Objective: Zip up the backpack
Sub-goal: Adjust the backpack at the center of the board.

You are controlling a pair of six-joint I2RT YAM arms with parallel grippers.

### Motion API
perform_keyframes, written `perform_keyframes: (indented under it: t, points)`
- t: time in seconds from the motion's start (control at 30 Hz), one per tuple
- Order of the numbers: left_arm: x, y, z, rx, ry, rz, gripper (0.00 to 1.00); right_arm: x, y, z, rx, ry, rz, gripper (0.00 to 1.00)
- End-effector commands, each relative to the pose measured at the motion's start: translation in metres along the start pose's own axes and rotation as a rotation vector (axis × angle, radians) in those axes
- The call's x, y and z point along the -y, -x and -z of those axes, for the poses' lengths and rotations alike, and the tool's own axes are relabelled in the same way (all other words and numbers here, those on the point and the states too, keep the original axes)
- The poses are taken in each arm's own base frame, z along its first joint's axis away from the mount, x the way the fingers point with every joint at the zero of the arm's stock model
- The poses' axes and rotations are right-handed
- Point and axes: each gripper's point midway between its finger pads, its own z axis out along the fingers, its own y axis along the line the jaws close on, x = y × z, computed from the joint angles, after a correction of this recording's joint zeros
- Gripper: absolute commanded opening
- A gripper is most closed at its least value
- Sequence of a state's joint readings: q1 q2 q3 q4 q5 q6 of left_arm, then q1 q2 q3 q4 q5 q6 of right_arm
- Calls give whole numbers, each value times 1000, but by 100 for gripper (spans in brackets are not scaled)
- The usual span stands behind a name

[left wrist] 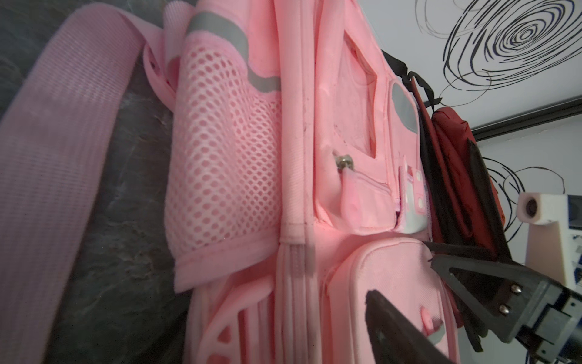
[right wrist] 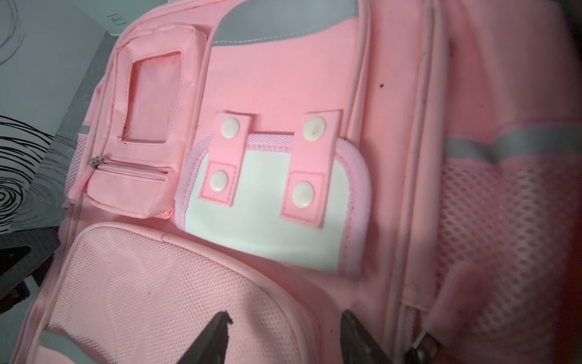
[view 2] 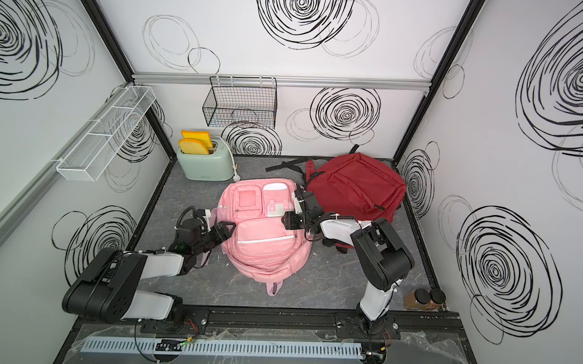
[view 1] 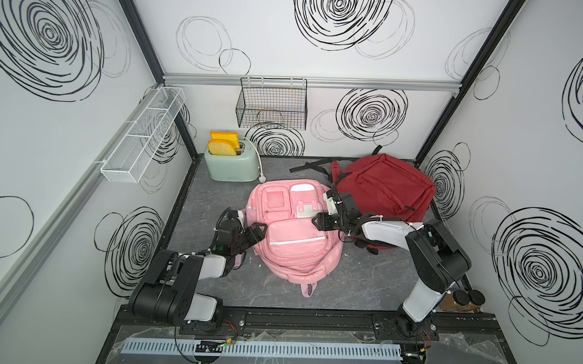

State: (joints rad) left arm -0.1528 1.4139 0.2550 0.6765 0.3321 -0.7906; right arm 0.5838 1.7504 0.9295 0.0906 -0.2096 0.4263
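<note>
A pink backpack [view 1: 300, 273] lies flat, front up, at the middle of the grey tabletop [view 1: 363, 285], its carry loop toward the robot. The left gripper [view 1: 259, 229] stands at the bag's left edge beside the front pocket [view 1: 298, 239], jaws apart; in the left wrist view a small pink tab [left wrist: 429, 317] shows between them. The right gripper [view 1: 317, 220] is over the bag's right edge, jaws also apart, though whether it touches the fabric is hard to tell. A red backpack [view 1: 386, 186] lies just behind; a mint toaster [view 1: 232, 167] stands in the far left corner.
</note>
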Motion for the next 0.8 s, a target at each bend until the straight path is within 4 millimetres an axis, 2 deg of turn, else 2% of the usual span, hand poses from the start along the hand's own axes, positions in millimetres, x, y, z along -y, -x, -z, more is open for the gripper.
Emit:
perform_keyframes:
  t: [0.0, 0.2, 0.4, 0.47, 0.53, 0.77]
  points:
    - [21, 13, -3, 34, -67, -32, 71, 10, -16, -10, -52, -18, -21, 60]
    - [22, 11, -5, 29, -74, -35, 48, 4, -19, -15, -69, 6, -15, 59]
    - [25, 7, -8, 6, -89, -38, 12, -2, -23, -18, -89, 28, 3, 59]
    - [25, 8, -7, 10, -85, -44, 5, -3, -25, -20, -99, 35, 7, 59]
    - [26, 10, -5, 16, -77, -52, 0, -4, -27, -21, -110, 43, 14, 59]
    - [28, 21, 8, 60, -55, -69, 0, -9, -29, -23, -128, 69, 21, 59]
